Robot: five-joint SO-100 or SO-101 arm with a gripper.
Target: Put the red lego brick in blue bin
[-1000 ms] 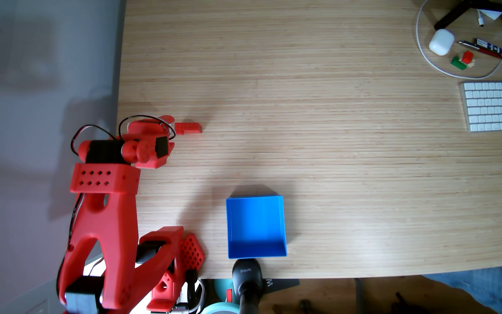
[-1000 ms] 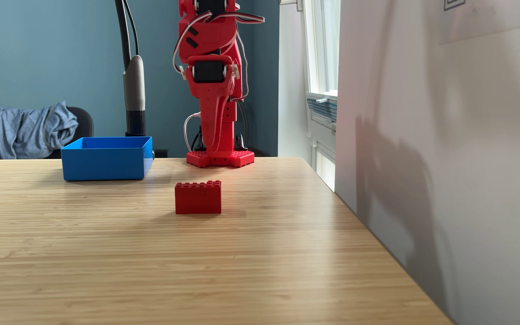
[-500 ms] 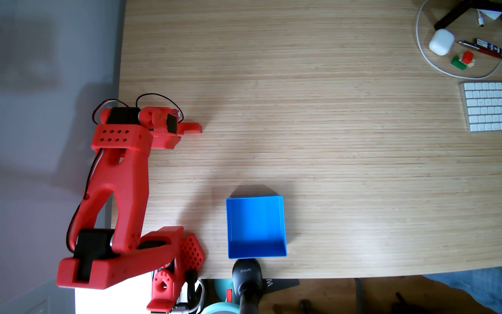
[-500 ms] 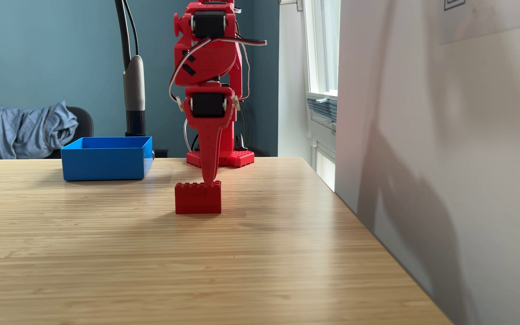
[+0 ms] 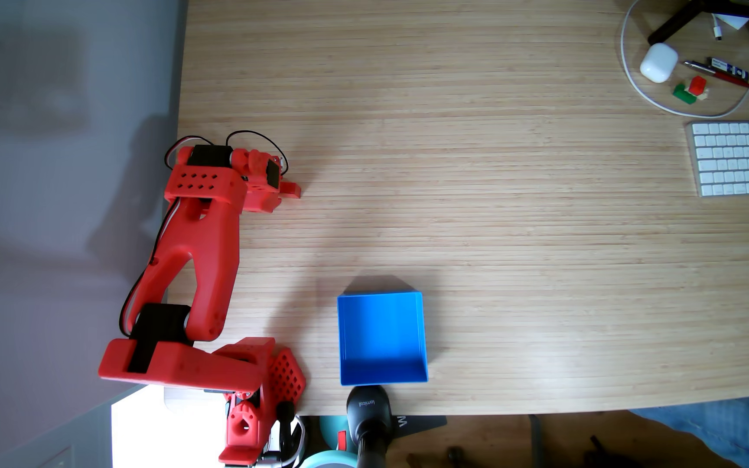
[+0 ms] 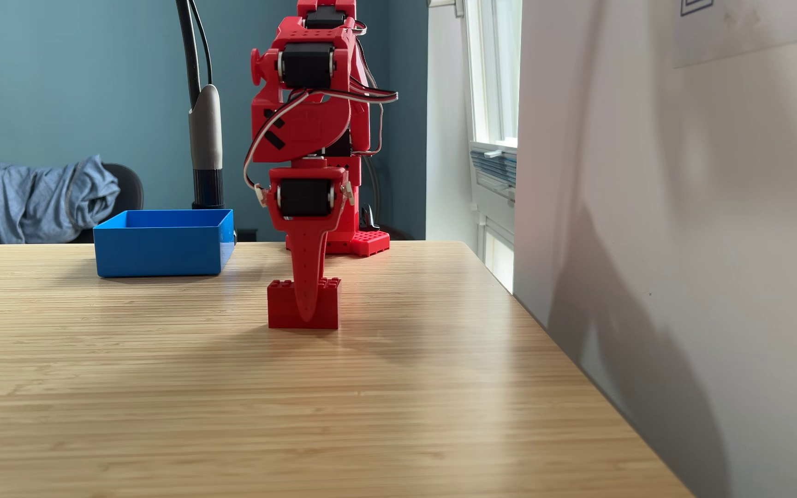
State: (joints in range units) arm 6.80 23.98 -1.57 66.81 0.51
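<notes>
The red lego brick [image 6: 281, 306] stands on the wooden table near the wall edge. From above, just its right end [image 5: 292, 190] pokes out from under my wrist. My gripper [image 6: 307, 313] has come down over the brick. One finger [image 6: 308, 287] hangs in front of the brick's near face, with its tip close to the table. The other finger is hidden behind the brick, so I cannot tell whether the jaws press on it. In a fixed view from above my gripper [image 5: 277, 191] lies under the wrist. The blue bin [image 5: 422, 337] [image 6: 157, 254] sits open and empty beside the arm's base.
A lamp's black foot [image 5: 368, 405] stands right behind the bin. A white keyboard [image 5: 742, 157], an earbud case [image 5: 658, 63], pens and a small red-and-green block [image 5: 690, 90] lie at the far corner. A grey wall [image 6: 674, 239] borders the table close to the brick.
My arm has swung out and down over the brick. The finger went from well above it, to touching its top studs, to hanging in front of its face. The brick barely shifted.
</notes>
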